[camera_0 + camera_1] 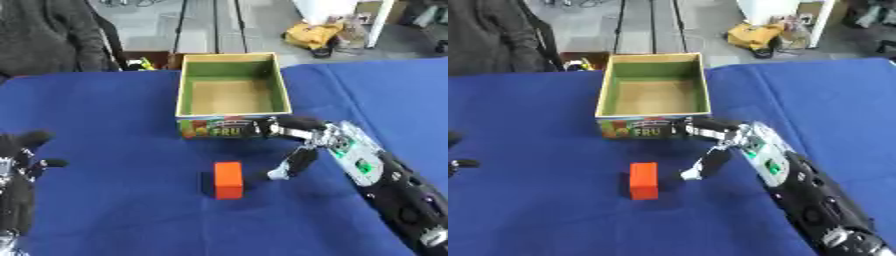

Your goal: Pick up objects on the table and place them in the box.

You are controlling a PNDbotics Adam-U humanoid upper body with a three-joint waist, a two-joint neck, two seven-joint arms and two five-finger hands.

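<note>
Left eye view: one orange block on blue tabletop, just in front of one box, which shows only bare inside. Right hand just right of block, fingers spread wide, apart from it, holding nothing. Left hand far left, fingers relaxed.

Orange block: rectangular, standing upright on the blue cloth, just in front of the box. Box: square, open-topped, green inside, printed front, empty.
</note>
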